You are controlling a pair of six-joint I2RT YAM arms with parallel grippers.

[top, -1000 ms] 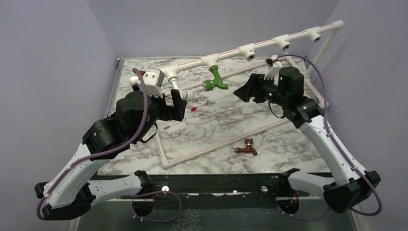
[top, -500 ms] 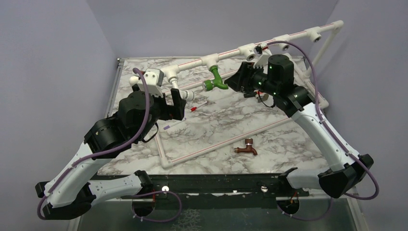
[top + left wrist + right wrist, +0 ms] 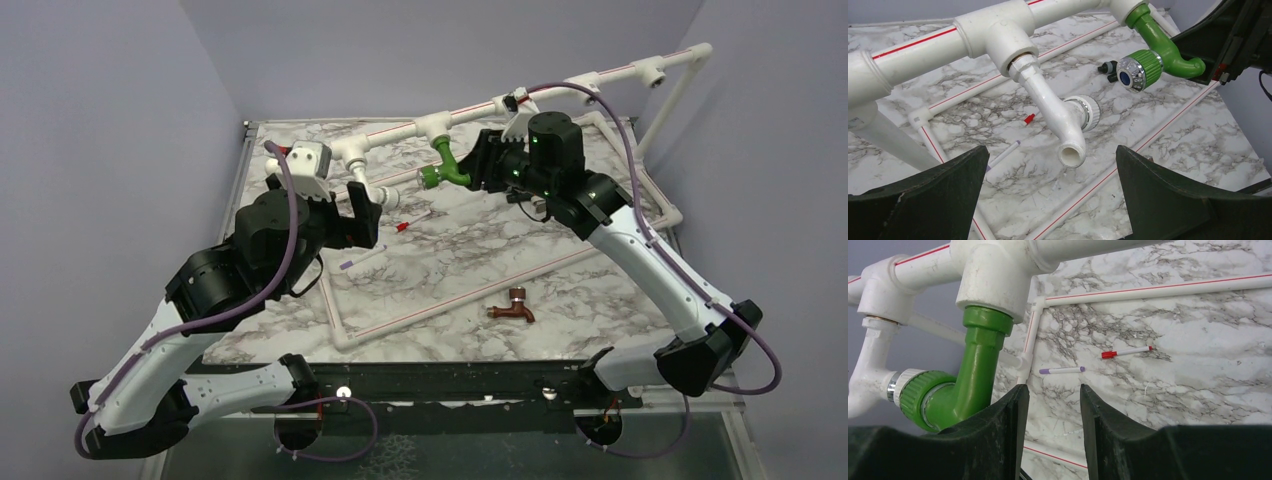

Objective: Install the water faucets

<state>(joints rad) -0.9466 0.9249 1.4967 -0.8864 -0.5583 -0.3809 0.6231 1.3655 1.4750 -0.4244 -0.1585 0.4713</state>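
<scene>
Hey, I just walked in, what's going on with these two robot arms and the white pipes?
Two arms are fitting faucets onto a white pipe frame. The green faucet hangs screwed into a T-fitting. The right claw sits right beside its bend, jaws narrowly apart with nothing between them. The left claw hovers wide open in front of a white faucet already on the frame. The copper-coloured faucet lies loose on the table, not yet installed.

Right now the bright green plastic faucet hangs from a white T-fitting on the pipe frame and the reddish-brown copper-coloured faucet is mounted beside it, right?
No. The bright green plastic faucet does hang from a white T-fitting, but the reddish-brown copper-coloured faucet lies unmounted on the marble table, as the top external view shows.
</scene>
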